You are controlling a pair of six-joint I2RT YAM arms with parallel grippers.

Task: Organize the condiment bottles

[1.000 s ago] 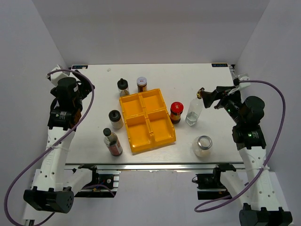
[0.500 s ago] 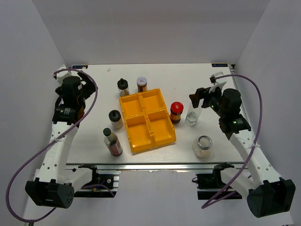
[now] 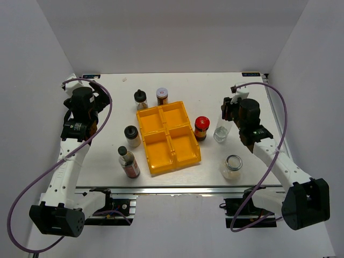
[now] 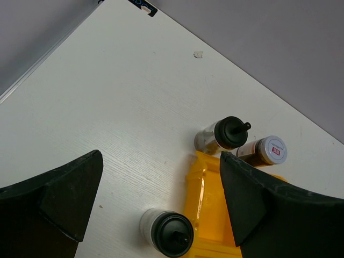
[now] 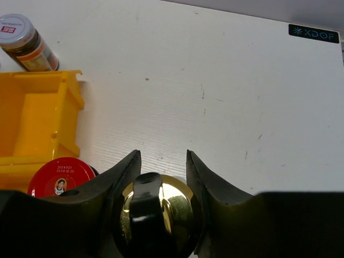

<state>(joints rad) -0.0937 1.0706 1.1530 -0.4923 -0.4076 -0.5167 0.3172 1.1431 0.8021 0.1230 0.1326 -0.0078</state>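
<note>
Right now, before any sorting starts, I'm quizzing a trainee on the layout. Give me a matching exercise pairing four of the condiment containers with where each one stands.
Things:
1. red-lidded jar
2. silver-lidded jar
3. dark sauce bottle
4. gold-topped bottle

Places:
A. its top between the fingers of the right claw
B. left of the yellow tray, toward the near edge
C. just right of the yellow tray
D. alone on the near-right part of the table

Pairs: 1-C, 2-D, 3-B, 4-A
</note>
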